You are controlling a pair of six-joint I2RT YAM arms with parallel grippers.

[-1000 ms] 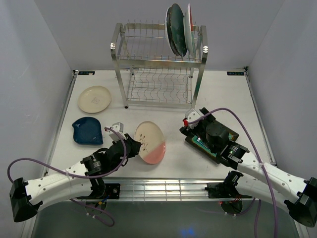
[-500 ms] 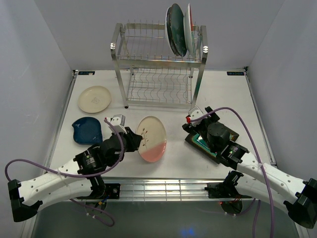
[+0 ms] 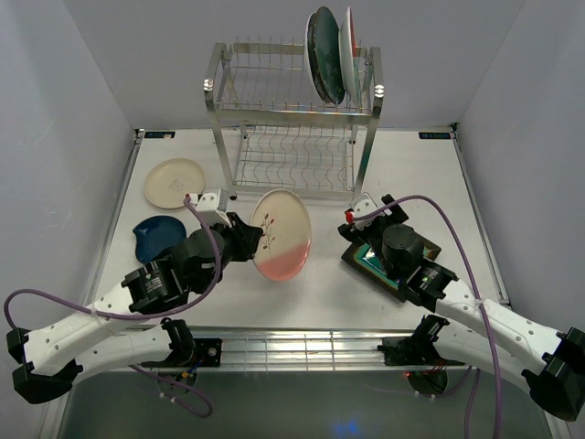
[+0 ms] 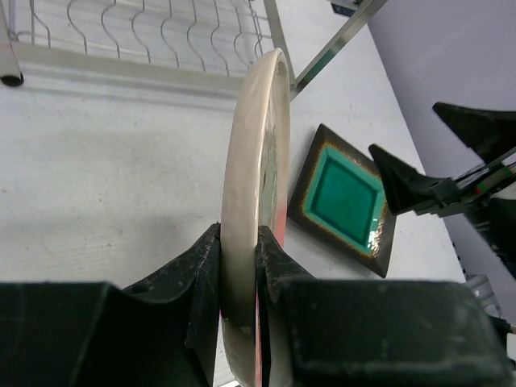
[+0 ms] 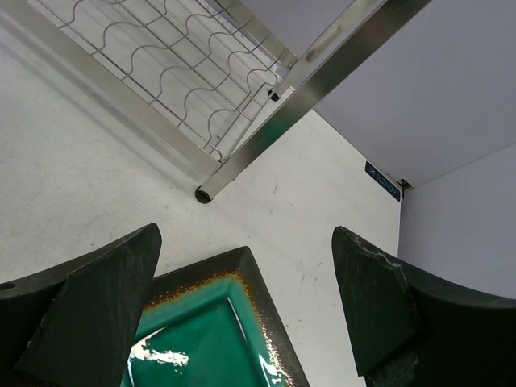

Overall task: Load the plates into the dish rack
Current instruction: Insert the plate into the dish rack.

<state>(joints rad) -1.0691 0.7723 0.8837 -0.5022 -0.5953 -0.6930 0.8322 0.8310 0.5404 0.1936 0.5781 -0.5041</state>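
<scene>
Item, nearest: left gripper [image 4: 239, 242], black jaws closed narrowly on the left rim of the pink-and-cream plate [image 4: 256, 153], one finger on each face. The plate is round glazed ceramic, with a cream upper part bearing a small sprig motif and a pink lower band. It is held on edge and clear of the table [image 3: 411, 174], which is matt white. Key relation: the plate's free rim points away from the jaws toward the dish rack [image 3: 292, 119], which stands straight ahead and beyond. The left arm is therefore the one placed to deliver it, and the plate's plane appears roughly in line with the slots, though the wrist view is too oblique to be sure. Item, alongside: right gripper [image 5: 242, 314], jaws spread wide and empty. They hang over the square green plate [image 4: 347, 197], which lies flat with a glossy green well and a dark speckled border. Item, left of the arms: dark blue plate [image 3: 155, 236], irregular in outline, lying flat. Item, behind the blue plate: cream plate [image 3: 174, 181], round and plain, lying flat. Item, far edge: the rack itself, two tiers of bright steel wire with wavy slot rails on four legs. Its lower tier is bare. On the right of its upper tier stand a dark teal plate [image 3: 324, 55] and a pale plate [image 3: 349, 41], both upright.
</scene>
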